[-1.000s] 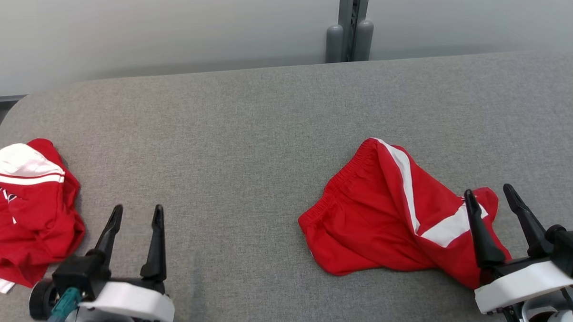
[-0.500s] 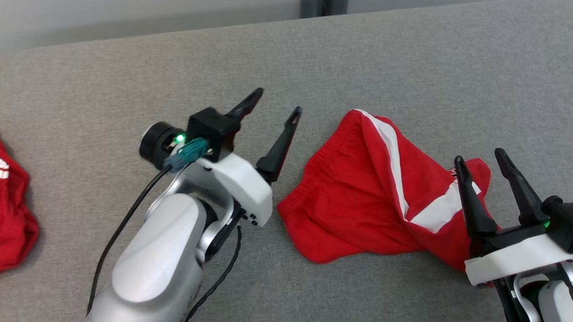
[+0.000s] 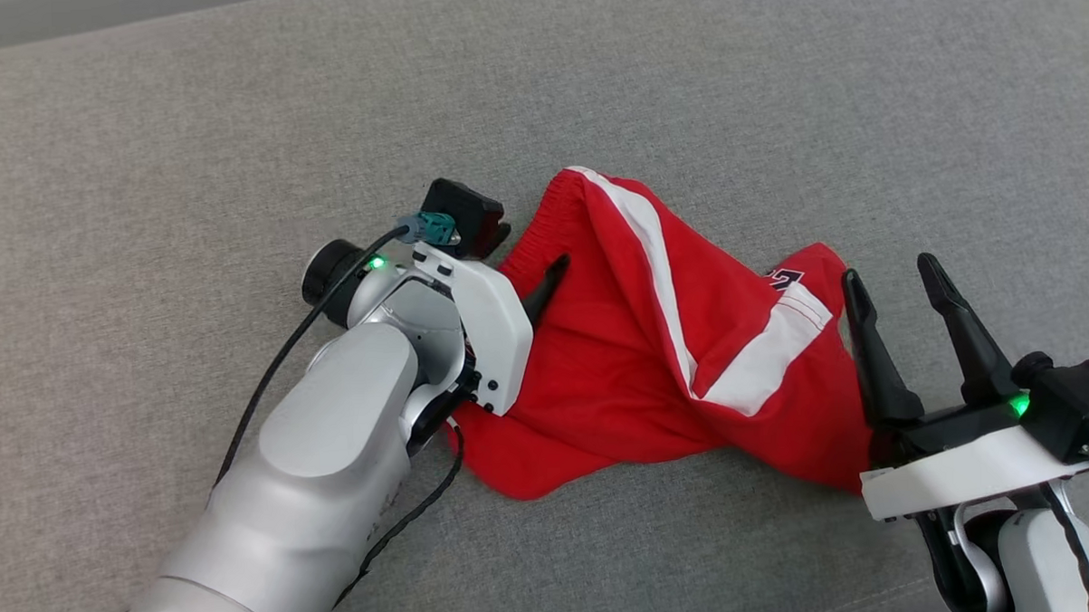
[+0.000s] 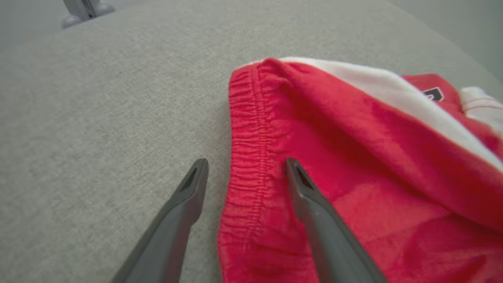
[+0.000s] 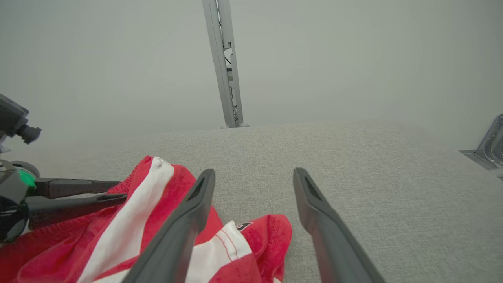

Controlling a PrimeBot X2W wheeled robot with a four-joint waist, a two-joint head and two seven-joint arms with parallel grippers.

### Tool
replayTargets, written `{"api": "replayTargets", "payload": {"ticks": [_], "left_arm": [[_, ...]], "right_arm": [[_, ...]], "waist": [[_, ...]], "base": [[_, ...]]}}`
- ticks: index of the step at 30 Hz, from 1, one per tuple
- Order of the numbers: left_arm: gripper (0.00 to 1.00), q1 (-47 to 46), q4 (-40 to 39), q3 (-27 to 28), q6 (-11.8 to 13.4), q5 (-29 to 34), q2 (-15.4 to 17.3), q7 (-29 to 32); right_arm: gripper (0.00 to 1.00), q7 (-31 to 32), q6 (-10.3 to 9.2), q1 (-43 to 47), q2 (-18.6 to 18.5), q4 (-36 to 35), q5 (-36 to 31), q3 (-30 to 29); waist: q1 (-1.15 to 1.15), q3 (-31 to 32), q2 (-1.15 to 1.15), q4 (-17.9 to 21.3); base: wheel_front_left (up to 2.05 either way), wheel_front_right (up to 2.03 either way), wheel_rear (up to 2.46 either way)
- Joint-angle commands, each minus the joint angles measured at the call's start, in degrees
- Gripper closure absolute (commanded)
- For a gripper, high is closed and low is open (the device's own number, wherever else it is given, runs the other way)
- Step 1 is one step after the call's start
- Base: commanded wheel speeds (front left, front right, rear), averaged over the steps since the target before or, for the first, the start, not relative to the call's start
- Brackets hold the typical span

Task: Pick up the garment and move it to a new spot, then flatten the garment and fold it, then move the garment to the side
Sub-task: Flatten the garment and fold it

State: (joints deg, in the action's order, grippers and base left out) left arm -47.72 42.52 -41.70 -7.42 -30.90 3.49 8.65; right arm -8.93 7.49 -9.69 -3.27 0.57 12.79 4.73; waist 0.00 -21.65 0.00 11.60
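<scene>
- The grey cloth-covered surface (image 3: 772, 81) runs across the whole scene, and a pale wall stands behind its far edge in the right wrist view.
- The red garment (image 3: 619, 376), a pair of shorts, lies crumpled on the surface a little right of the middle. It sits between the two arms, partly folded over itself.
- The pale left arm (image 3: 332, 440) reaches in from the lower left, with a black cable (image 3: 267, 388) looping along it. Its wrist sits over the garment's left edge.
- The right claw (image 3: 889, 271) is at the lower right with its two dark fingers spread apart and nothing between them. It sits at the garment's right end, and its left finger overlaps the red cloth in the head view.
- The left claw (image 4: 245, 165) is also spread wide. It straddles the garment's edge, one finger over the bare grey surface and the other over red cloth. The fingers have not closed on the cloth.
- A white stripe (image 3: 651, 257) runs down the garment from its top corner and meets a white band near the leg end.
- The gathered elastic waistband (image 4: 245, 118) lies between the left claw's fingers.
- A small dark patch (image 3: 784, 279) shows near the garment's right end.
- A green light (image 3: 377, 263) glows on the left wrist.
</scene>
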Motion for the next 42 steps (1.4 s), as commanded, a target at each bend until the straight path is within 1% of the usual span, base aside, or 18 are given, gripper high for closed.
{"api": "replayTargets", "payload": {"ticks": [1, 2, 3, 4, 5, 6, 9, 12, 17, 22, 28, 31, 33, 37, 39, 40, 41, 42], "left_arm": [[0.0, -1.2, 1.6, -1.4, -0.1, -1.5, 0.3, 0.6], [0.0, -1.2, 1.6, -1.4, -0.1, -1.5, 0.3, 0.6], [0.0, -1.3, 2.4, -2.3, -0.1, -3.0, 0.3, 1.3], [0.13, -1.4, 3.0, -3.4, -0.1, -4.0, 0.2, 2.0], [0.84, -1.7, 3.4, -4.3, -0.1, -4.3, 0.4, 1.6], [1.0, -2.0, 3.8, -4.8, -0.1, -4.9, 0.8, 0.9], [1.0, -3.2, 4.6, -5.4, -0.1, -5.3, 1.6, -2.4], [1.0, -3.8, 4.5, -5.5, 0.2, -4.0, 2.5, -7.2], [1.0, -0.8, 1.3, -5.3, 2.4, -2.1, 5.0, -13.8], [1.0, 5.0, -6.4, -4.0, 6.0, -2.0, 8.9, -18.6], [1.0, 16.2, -18.5, -3.3, 11.0, -1.1, 15.1, -21.9], [1.0, 22.1, -22.3, -3.2, 12.9, -1.2, 17.0, -22.7], [1.0, 25.8, -23.2, -3.2, 13.8, -2.0, 17.6, -22.9], [1.0, 30.3, -22.6, -3.3, 14.0, -3.4, 17.5, -23.3], [1.0, 31.6, -21.8, -3.6, 13.0, -4.6, 16.9, -23.0], [0.54, 32.0, -21.3, -3.6, 13.0, -5.0, 16.8, -22.9], [0.0, 32.1, -20.9, -3.4, 12.8, -5.5, 16.6, -22.9], [0.0, 32.2, -20.7, -3.3, 12.7, -5.9, 16.3, -23.0]], "right_arm": [[0.0, -0.6, 0.01, -0.4, 0.0, 0.2, 0.3, -0.4], [0.0, -0.6, 0.01, -0.4, 0.0, 0.2, 0.3, -0.4], [0.0, -0.7, 0.01, -0.4, 0.0, 0.2, 0.3, -0.4], [0.0, -0.8, 0.01, -0.4, 0.1, 0.3, 0.2, -0.7], [0.0, -0.8, 0.01, -0.3, 0.0, 0.4, 0.2, -1.0], [0.0, -0.9, 0.01, -0.2, 0.1, 0.4, 0.2, -1.2], [0.0, -0.8, 0.01, -0.2, 0.1, 0.4, -0.1, -1.9], [0.0, -0.4, 0.01, 0.1, 0.1, 0.0, -0.3, -2.5], [0.0, 0.3, 0.01, 1.1, 0.1, -0.8, -0.7, -4.2], [0.0, 1.3, 0.01, 2.1, 0.1, -1.7, -0.5, -5.4], [0.0, 2.7, 0.01, 3.4, 0.2, -2.9, -0.5, -5.9], [0.0, 3.3, 0.01, 3.9, 0.2, -3.4, -0.6, -6.3], [0.0, 3.7, 0.01, 4.2, 0.2, -3.8, -0.3, -6.2], [0.0, 4.4, 0.01, 4.4, 0.2, -4.1, -0.2, -6.3], [0.0, 4.8, 0.01, 4.7, 0.2, -4.2, 0.0, -6.5], [0.0, 4.9, 0.01, 4.8, 0.2, -4.3, 0.1, -6.5], [0.0, 5.0, 0.01, 4.9, 0.2, -4.2, 0.3, -6.4], [0.0, 5.2, 0.01, 5.1, 0.2, -4.2, 0.4, -6.4]], "waist": [[0.0, -0.7, 0.0, 0.7], [0.0, -0.7, 0.0, 0.7], [0.0, -0.8, 0.0, 0.8], [0.0, -0.9, 0.0, 0.7], [0.0, -0.9, 0.0, 0.6], [0.0, -0.9, 0.0, 0.4], [0.0, -0.7, 0.0, -0.2], [0.0, -0.1, 0.0, -1.2], [0.0, 1.0, 0.0, -3.4], [0.0, 2.1, 0.0, -5.6], [0.0, 3.4, 0.0, -7.8], [0.0, 3.9, 0.0, -8.7], [0.0, 4.2, 0.0, -9.1], [0.0, 4.9, 0.0, -9.7], [0.0, 5.3, 0.0, -10.0], [0.0, 5.4, 0.0, -10.1], [0.0, 5.6, 0.0, -10.2], [0.0, 5.8, 0.0, -10.2]], "base": [[0.0, 0.0, 0.0], [0.0, 0.0, 0.0], [0.0, 0.0, 0.0], [0.0, 0.0, 0.0], [0.0, 0.0, 0.0], [0.0, 0.0, 0.0], [0.0, 0.0, 0.0], [0.0, 0.0, 0.0], [0.0, 0.0, 0.0], [0.0, 0.0, 0.0], [0.0, 0.0, 0.0], [0.0, 0.0, 0.0], [0.0, 0.0, 0.0], [0.0, 0.0, 0.0], [0.0, 0.0, 0.0], [0.0, 0.0, 0.0], [0.0, 0.0, 0.0], [0.0, 0.0, 0.0]]}}
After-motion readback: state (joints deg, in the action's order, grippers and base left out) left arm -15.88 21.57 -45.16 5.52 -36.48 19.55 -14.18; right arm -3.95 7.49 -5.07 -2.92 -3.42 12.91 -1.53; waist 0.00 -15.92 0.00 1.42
